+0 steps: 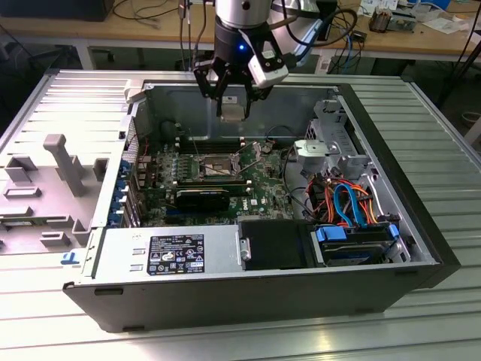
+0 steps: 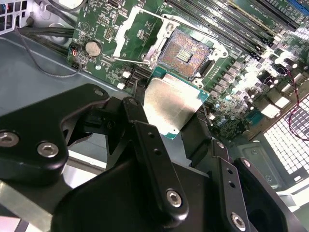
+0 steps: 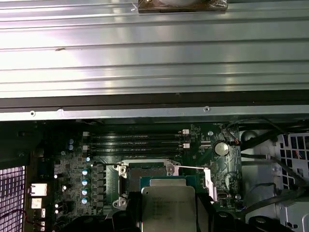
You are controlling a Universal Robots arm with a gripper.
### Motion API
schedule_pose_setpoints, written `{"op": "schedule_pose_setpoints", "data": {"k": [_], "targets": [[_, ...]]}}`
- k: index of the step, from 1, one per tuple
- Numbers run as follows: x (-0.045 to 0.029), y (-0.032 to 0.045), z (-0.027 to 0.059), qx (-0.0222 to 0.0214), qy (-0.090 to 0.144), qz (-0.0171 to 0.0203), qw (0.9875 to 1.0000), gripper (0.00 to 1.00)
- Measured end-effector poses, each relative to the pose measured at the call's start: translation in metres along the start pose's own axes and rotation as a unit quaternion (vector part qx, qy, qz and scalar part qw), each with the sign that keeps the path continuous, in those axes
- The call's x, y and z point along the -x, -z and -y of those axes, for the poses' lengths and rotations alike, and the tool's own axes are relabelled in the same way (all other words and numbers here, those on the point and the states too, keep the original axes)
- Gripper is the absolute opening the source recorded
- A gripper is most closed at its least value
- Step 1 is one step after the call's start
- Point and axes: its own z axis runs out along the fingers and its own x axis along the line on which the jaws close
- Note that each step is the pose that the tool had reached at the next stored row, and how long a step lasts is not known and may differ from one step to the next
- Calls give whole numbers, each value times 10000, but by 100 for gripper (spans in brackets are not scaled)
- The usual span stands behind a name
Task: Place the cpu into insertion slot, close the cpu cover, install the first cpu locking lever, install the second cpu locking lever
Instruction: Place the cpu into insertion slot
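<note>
My gripper (image 1: 234, 101) hangs above the open computer case, shut on the cpu (image 1: 234, 111), a small silvery square chip held by its edges. In the second wrist view the cpu (image 2: 171, 104) sits between the black fingers (image 2: 140, 123), a little above and to one side of the insertion slot (image 2: 186, 52). The slot is bare, with its dark contact field showing. The cpu cover (image 2: 140, 36), a silvery frame, stands swung open beside the slot. In the first wrist view the cpu (image 3: 169, 208) overlaps part of the slot (image 3: 145, 170). In the exterior view the slot (image 1: 214, 167) lies below the gripper on the green board.
Long black memory slots (image 2: 227, 24) run beside the socket. A black graphics card (image 1: 214, 199) lies in front of it, and a power supply (image 1: 169, 252) sits at the case front. Orange and blue cables (image 1: 349, 203) fill the right bay. A grey plastic part (image 1: 52, 173) rests outside, left.
</note>
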Motion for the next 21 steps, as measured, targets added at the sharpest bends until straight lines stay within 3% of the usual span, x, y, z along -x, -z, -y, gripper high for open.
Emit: {"op": "schedule_pose_setpoints", "data": {"k": [21], "targets": [[-5,-81,62,-1,29,-2,10000,55]]}}
